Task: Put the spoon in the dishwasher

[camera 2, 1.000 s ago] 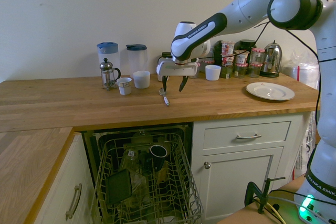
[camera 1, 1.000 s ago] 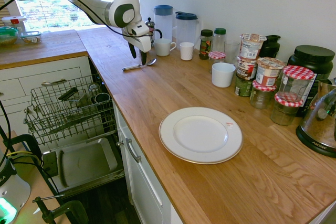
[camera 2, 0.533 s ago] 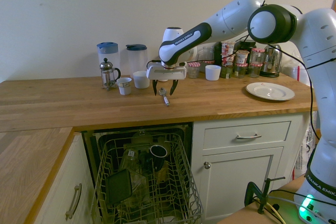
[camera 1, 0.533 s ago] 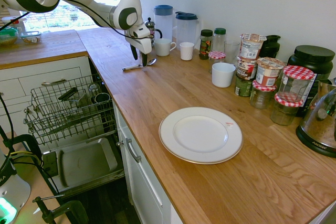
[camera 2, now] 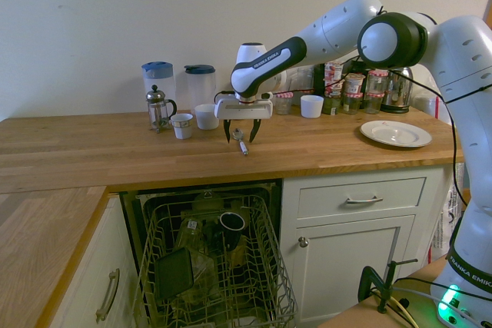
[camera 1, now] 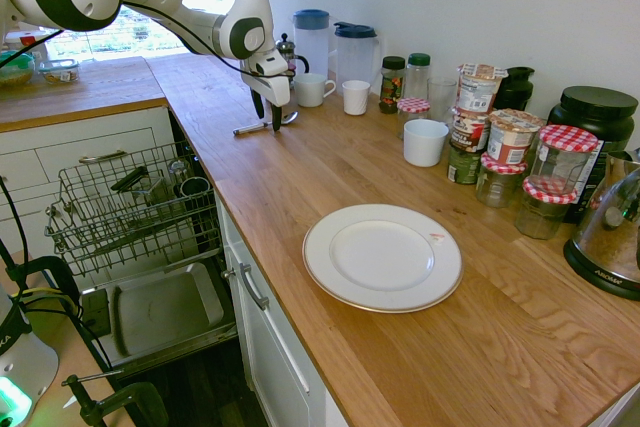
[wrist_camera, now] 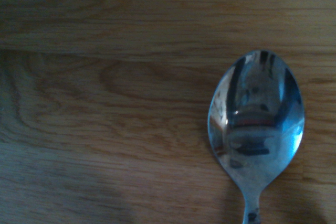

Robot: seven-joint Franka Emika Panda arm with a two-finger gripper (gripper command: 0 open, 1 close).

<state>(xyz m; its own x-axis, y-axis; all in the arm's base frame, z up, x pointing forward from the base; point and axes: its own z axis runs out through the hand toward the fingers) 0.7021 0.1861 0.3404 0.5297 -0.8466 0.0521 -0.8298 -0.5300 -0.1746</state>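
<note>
Wooden counter (camera 2: 115, 151) runs along a pale wall, and you see on it many kitchen things. Seen from the second exterior view, at the far side to the left are a French press (camera 2: 157, 109), a patterned mug (camera 2: 182, 126), a white cup (camera 2: 207, 117) and two clear pitchers with blue lids, standing behind them. To the right of your gripper (camera 2: 241, 137) are a wide white cup (camera 2: 311, 106), then a group of jars (camera 2: 352, 96), and the metal kettle (camera 2: 397, 91). A white plate (camera 2: 395, 134) lies to the right, nearer than the kettle.

Your spoon (camera 2: 241, 142) lies on the counter, not far from the near edge, with its bowl to the far side and its handle toward the near side. In the wrist view you see the shiny bowl facing up, resting on the wood grain. Your gripper points down above the spoon, and its fingers are open, one at the left and one at the right of it; they do not grip it.

Below the counter, the dishwasher (camera 2: 265, 266) is open and its wire rack is pulled out. Inside this rack you have a dark mug (camera 2: 231, 224) and a dark flat container (camera 2: 174, 273), which lies to the left of the mug and nearer.
</note>
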